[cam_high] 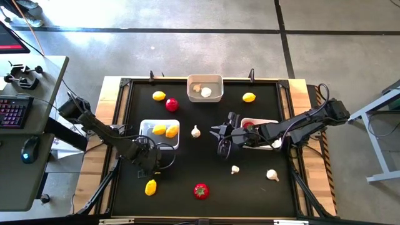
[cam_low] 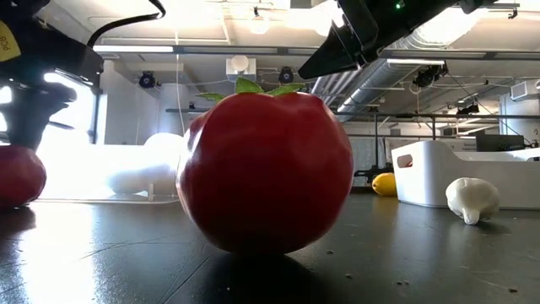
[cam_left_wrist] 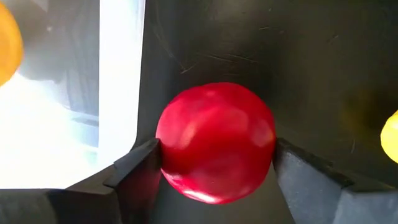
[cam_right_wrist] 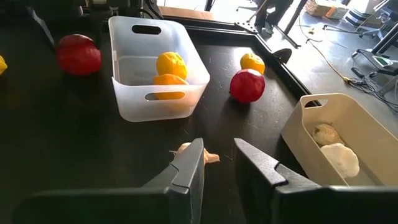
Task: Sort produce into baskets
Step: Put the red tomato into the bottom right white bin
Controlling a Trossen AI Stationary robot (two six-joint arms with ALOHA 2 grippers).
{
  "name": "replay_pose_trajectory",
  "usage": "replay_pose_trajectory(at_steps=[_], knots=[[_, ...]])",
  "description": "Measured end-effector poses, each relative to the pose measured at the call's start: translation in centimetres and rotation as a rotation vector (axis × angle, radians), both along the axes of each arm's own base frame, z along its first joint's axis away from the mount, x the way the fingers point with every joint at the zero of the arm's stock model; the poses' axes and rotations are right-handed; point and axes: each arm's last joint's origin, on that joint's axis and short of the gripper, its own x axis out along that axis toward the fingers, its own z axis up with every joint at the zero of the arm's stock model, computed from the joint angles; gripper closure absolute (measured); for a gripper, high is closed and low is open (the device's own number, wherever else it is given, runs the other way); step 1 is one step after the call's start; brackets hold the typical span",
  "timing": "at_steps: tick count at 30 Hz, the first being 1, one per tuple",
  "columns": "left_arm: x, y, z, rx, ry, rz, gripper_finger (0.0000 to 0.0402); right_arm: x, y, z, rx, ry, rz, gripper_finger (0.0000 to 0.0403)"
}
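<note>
My left gripper [cam_high: 147, 157] points down at the near side of the left basket [cam_high: 160, 142], which holds two lemons [cam_high: 165, 130]. Its fingers [cam_left_wrist: 140, 168] stand on either side of a red tomato [cam_left_wrist: 214, 140] on the table. They grip it. The high view hides this tomato under the gripper. My right gripper [cam_right_wrist: 219, 155] hangs over the table's middle, slightly open with nothing between its fingers, beside a garlic bulb [cam_right_wrist: 193, 152]. The right basket [cam_high: 265, 122] holds a tomato [cam_high: 249, 125]. The far basket [cam_high: 205, 80] holds garlic [cam_high: 206, 92].
Loose on the black table lie a lemon [cam_high: 150, 186] and a tomato [cam_high: 200, 190] near the front edge, garlic bulbs [cam_high: 235, 169] [cam_high: 272, 175] at the front right, a lemon [cam_high: 159, 95] with a tomato [cam_high: 171, 104] at the far left, and a lemon [cam_high: 249, 97] at the far right.
</note>
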Motion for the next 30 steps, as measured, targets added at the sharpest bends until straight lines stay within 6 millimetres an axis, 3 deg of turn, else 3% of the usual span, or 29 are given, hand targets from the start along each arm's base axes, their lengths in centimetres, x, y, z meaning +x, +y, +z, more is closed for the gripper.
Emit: replay_pose_trajectory(at_steps=[8,17,22,30], knots=[[0.7,-1.1,1.8,-0.084,-0.084,-0.05,0.0185,0.0,0.0,0.0,-0.014,0.009,0.006,0.0329],[0.8,-1.1,3.3,-0.151,-0.193,-0.071,0.0195,0.0,0.1,-0.1,-0.066,0.034,0.035,0.0329],[1.4,0.0,4.3,-0.222,-0.319,-0.09,0.0195,0.0,0.1,0.0,-0.12,0.056,0.061,0.0329],[3.2,3.5,5.3,-0.292,-0.64,-0.091,0.0196,0.0,0.0,0.1,-0.127,0.041,0.039,0.0328]])
